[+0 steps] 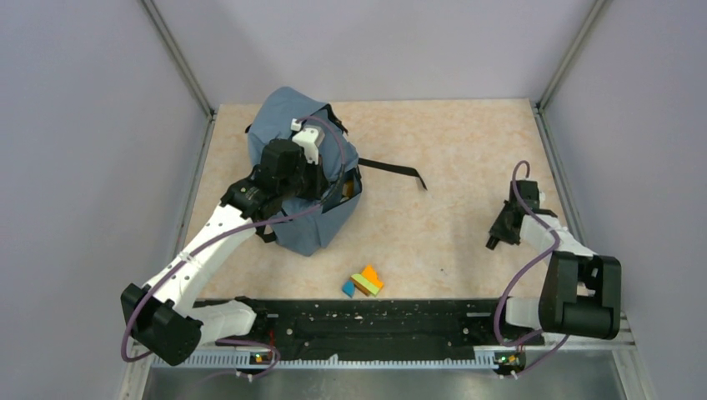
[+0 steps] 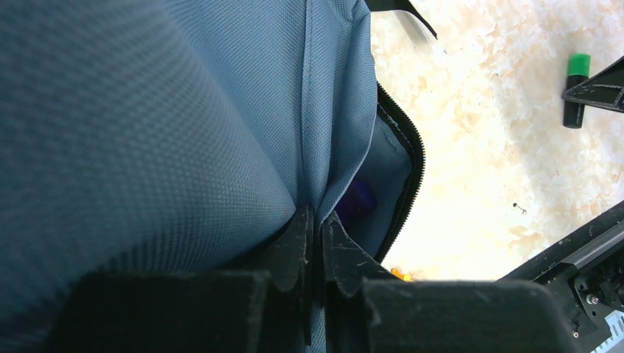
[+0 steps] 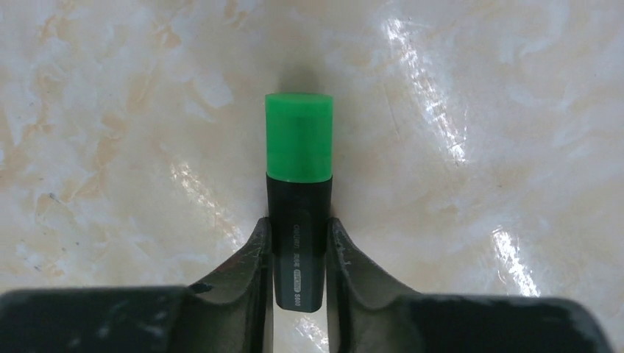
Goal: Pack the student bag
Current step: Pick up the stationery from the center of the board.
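The student bag (image 1: 288, 125), slate-blue fabric, stands at the back left of the table with its black-zippered mouth (image 2: 412, 169) open toward the right. My left gripper (image 1: 329, 185) (image 2: 318, 217) is shut on a fold of the bag's fabric beside that opening. Something purple (image 2: 360, 200) shows inside the bag. A black highlighter with a green cap (image 3: 298, 184) (image 2: 576, 88) lies on the table at the right. My right gripper (image 1: 496, 240) (image 3: 298, 229) is down over it, both fingers pressed against the sides of its black barrel.
A small pile of orange, green and blue pieces (image 1: 363, 283) lies near the front middle. A black strap (image 1: 396, 169) trails right from the bag. A black rail (image 1: 375, 321) runs along the near edge. Grey walls enclose the table.
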You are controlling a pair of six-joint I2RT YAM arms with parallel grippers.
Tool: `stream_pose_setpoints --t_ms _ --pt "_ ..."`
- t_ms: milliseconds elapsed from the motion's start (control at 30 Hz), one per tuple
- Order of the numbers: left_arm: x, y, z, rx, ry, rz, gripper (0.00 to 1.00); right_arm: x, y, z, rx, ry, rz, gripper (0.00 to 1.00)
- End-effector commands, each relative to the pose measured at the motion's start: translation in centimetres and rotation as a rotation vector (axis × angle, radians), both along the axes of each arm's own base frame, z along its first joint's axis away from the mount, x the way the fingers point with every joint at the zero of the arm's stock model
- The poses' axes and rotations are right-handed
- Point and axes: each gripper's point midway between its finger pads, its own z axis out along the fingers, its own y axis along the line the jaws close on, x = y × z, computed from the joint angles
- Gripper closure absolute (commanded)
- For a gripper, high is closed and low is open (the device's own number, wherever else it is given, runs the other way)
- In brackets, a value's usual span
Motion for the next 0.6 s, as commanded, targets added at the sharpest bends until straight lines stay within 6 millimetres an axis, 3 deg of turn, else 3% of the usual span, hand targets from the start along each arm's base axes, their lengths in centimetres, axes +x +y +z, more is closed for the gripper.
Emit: stream_pose_setpoints --t_ms 0,100,233,367,567 --pt "0.6 -0.5 4.8 -0.114 -0.133 0.012 0.94 -0.1 1.4 -1.3 0.072 0.04 0.043 0.87" --pt "0.6 -0.4 4.8 -0.113 -0.135 0.016 0.94 0.3 2.5 -0.9 0.1 0.011 0.091 1.0" --pt "0.7 -0.3 4.8 -0.107 -0.139 0.021 0.94 1.5 5.4 1.4 0.108 -0.087 0.206 1.0" --pt "0.9 -0.3 4.4 -0.1 -0.13 0.024 0.94 3.0 11.5 5.2 0.234 -0.249 0.368 1.0" --pt "0.9 -0.5 4.2 -0.101 -0.122 0.018 0.94 4.5 21.9 12.6 0.311 -0.479 0.655 1.0"
